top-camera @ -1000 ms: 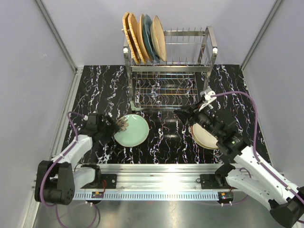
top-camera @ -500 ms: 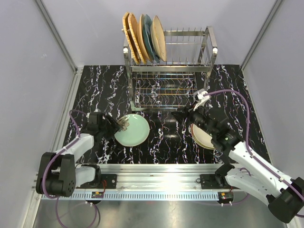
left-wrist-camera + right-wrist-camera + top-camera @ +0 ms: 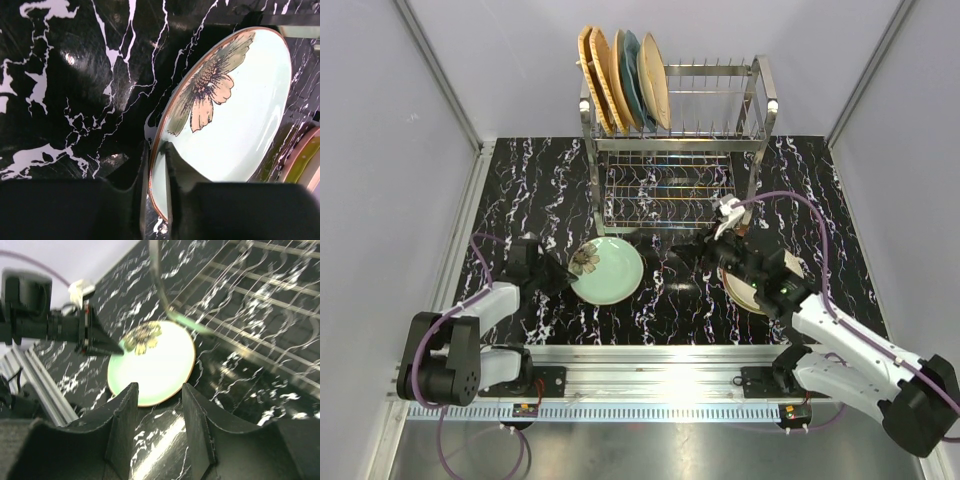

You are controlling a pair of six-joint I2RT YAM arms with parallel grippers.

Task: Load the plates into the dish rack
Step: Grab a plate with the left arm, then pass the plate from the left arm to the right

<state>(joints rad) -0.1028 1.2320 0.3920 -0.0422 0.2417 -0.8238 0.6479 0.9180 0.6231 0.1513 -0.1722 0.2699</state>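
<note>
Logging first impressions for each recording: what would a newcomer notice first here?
The left gripper pinches the rim of a pale green flower plate, left of centre. Five plates stand upright on the top tier of the steel dish rack, at its left end. The right gripper hovers open.

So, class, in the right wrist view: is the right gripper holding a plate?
No: the right gripper stands open, nothing between its fingers; the flowered green plate shows beyond them.

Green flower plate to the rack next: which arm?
Right. The left gripper pinches the rim of the pale green plate between its fingers. The right gripper hangs open and empty, apart from that plate.
</note>
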